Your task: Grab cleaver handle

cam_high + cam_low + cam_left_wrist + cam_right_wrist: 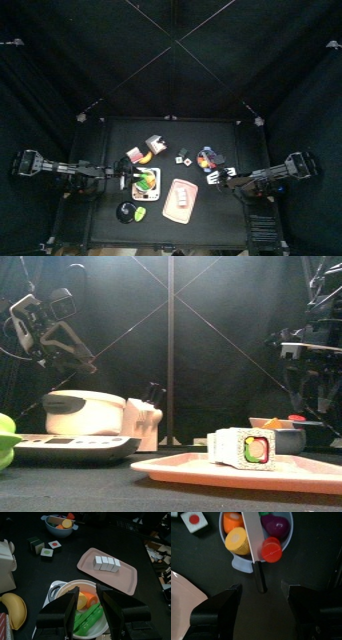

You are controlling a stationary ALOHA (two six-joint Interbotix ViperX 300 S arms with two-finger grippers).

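Note:
The cleaver lies across a blue-grey bowl (240,562) of toy food. Its grey blade (252,537) rests over the bowl, and its black handle (259,577) sticks out past the rim onto the black table. My right gripper (264,614) is open above the table, with the handle's end just ahead of the gap between the jaws and not touching them. In the top view the bowl (206,158) sits right of centre, with the right gripper (219,173) beside it. My left gripper (90,612) is open and empty above a white bowl (60,588) of green and orange toy vegetables.
A pink tray (127,579) with sushi pieces (107,563) lies in the table's middle (181,198). A white rice cooker (87,411) and a banana (13,609) stand on the left side, and two small sushi blocks (41,547) stand left of the blue-grey bowl.

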